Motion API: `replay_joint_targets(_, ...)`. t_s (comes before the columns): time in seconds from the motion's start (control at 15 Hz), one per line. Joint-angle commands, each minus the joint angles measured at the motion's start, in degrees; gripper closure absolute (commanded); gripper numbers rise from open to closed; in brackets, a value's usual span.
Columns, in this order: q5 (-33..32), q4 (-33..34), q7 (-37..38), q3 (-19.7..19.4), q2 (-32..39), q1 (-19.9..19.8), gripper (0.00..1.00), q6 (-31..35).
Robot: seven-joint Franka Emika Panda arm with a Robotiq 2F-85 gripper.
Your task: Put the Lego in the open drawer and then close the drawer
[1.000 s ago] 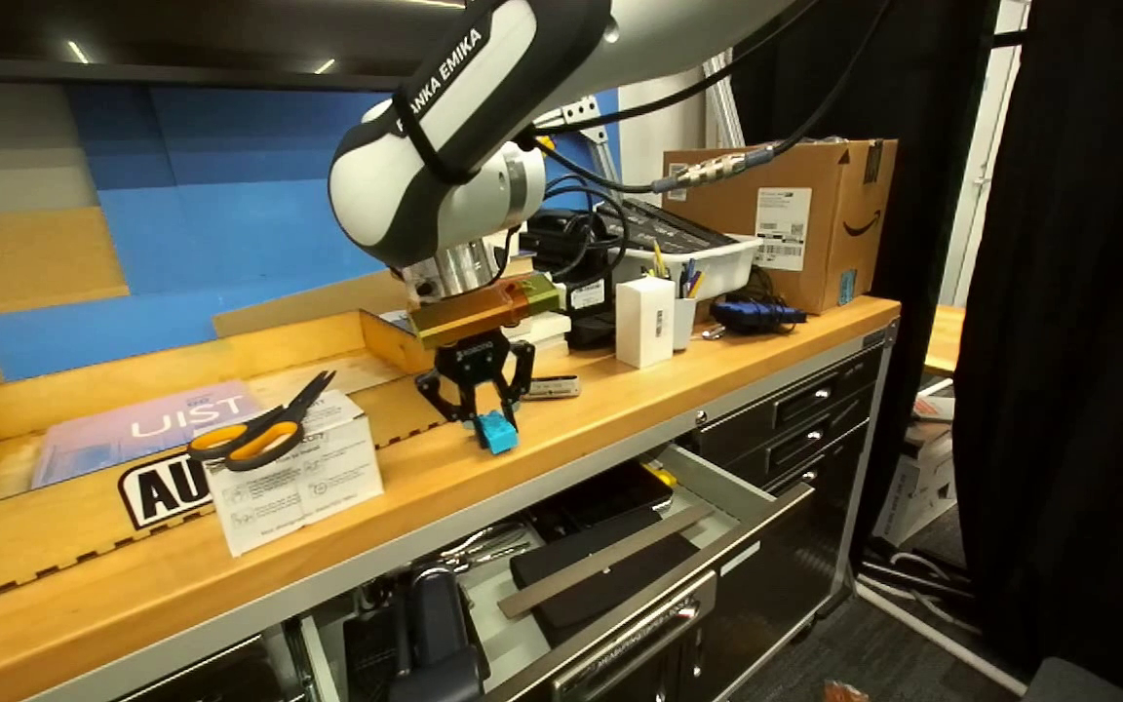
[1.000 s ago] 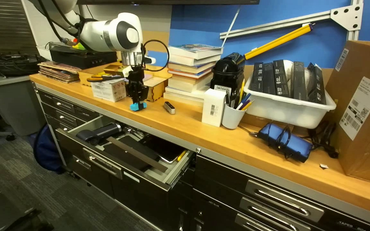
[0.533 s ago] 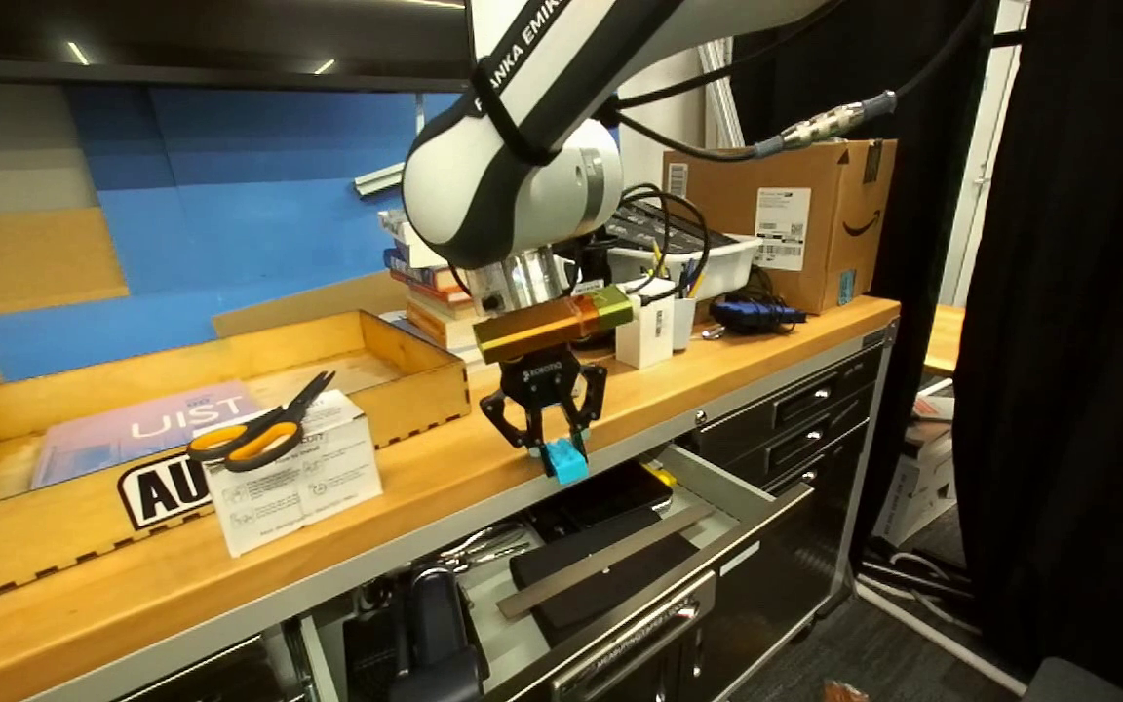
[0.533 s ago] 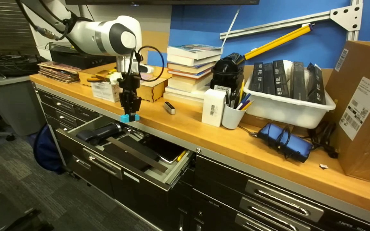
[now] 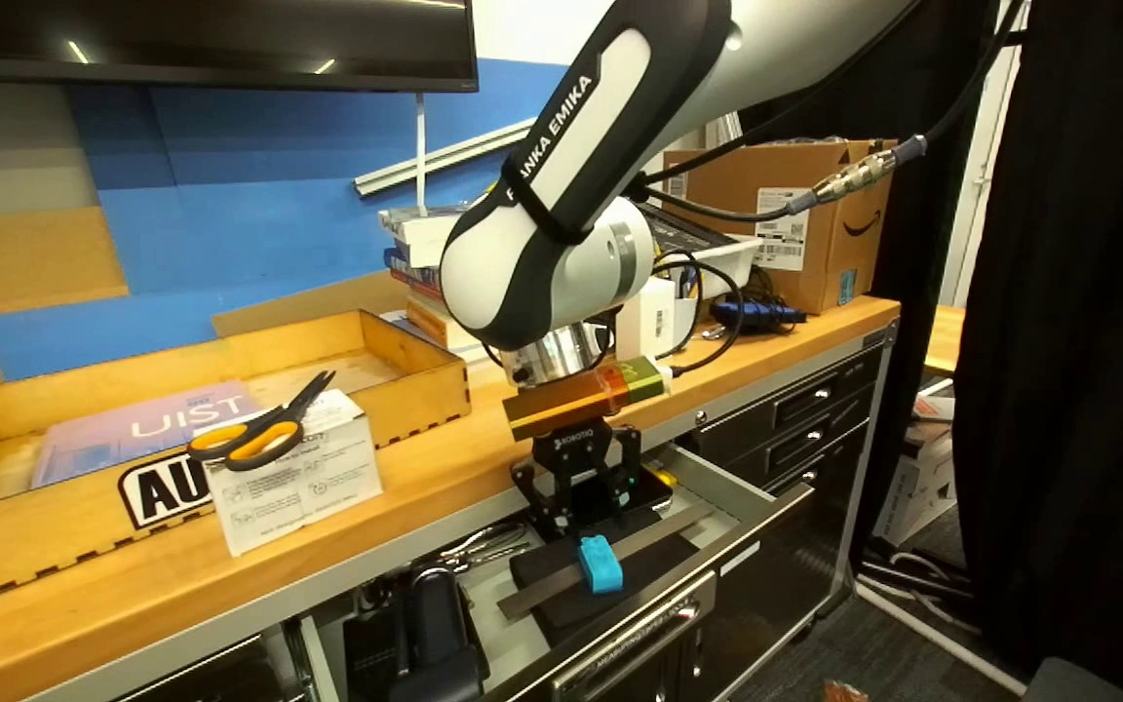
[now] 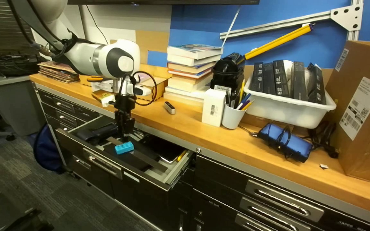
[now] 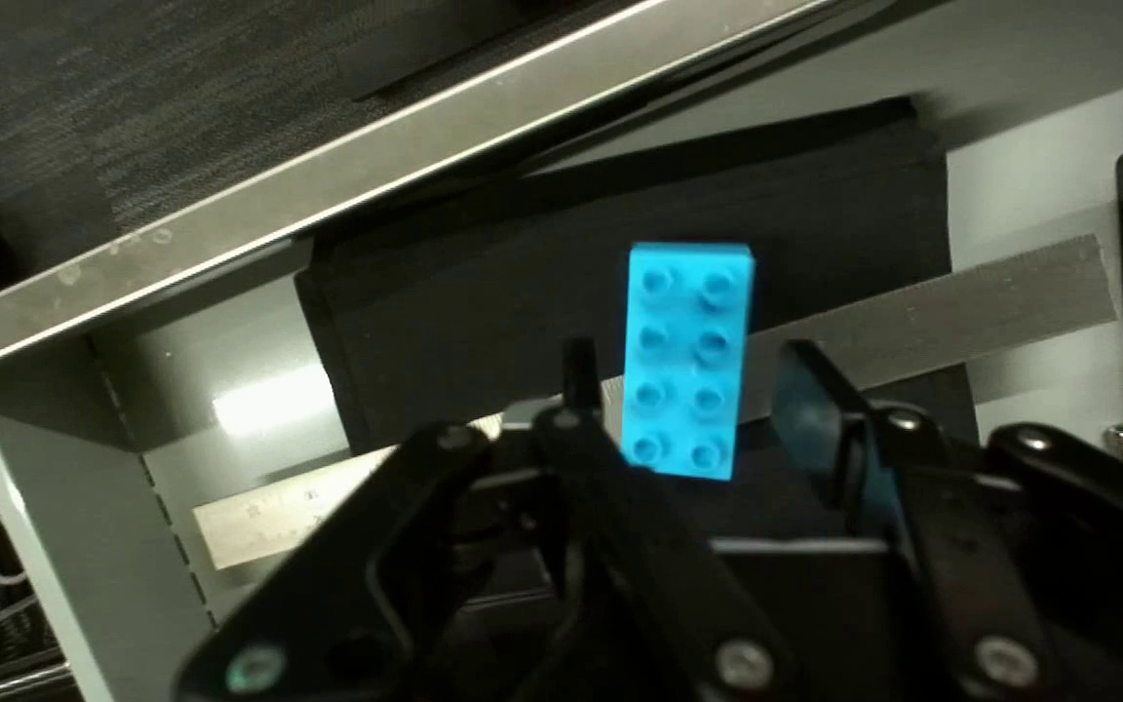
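Note:
The Lego (image 5: 600, 564) is a light-blue brick. It is over the black case and the metal ruler inside the drawer (image 6: 71, 144); it rests on them. In the wrist view the Lego (image 7: 686, 361) shows studs up, with gaps on both sides of it. My gripper (image 6: 125, 133) is open above the Lego, low over the drawer. In the wrist view the gripper (image 7: 690, 366) has its fingers spread apart and touching nothing. The drawer is pulled open, with its silver handle (image 5: 635, 639) in front.
The ruler (image 6: 151, 162) lies across the black case (image 5: 561, 614). A dark tool (image 5: 440, 624) lies in the same drawer. On the wooden bench stand a white box with scissors (image 5: 293, 468), a wooden tray (image 5: 415, 390), books (image 6: 191, 64) and a pen cup (image 6: 233, 117).
My gripper has moved from above the bench to over the drawer and lowered. It has opened and let go of the Lego, which is now below the fingers. The drawer has not moved.

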Motion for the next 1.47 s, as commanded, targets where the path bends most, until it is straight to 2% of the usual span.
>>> replay_joint_targets(0.0,2.4,-2.8,-2.2,-0.1,-4.3,-1.5,0.18,-0.2)
replay_joint_targets(0.13,4.1,-5.1,-6.7,-0.3,-7.3,-3.5,0.02,-2.1)
replay_joint_targets(0.2,4.6,-6.6,-7.5,-0.8,-8.6,-4.5,0.00,-3.0)
replay_joint_targets(0.53,5.0,-11.8,-9.3,-3.4,-10.0,-8.6,0.00,-5.9)
replay_joint_targets(0.8,7.3,-13.5,-16.5,-3.8,-8.3,-11.4,0.00,-9.0)
replay_joint_targets(1.2,4.9,-11.9,-8.2,-4.5,-3.1,-9.9,0.00,-3.4)
replay_joint_targets(1.4,4.5,-10.0,-6.1,-4.5,-1.2,-8.9,0.00,-2.9)
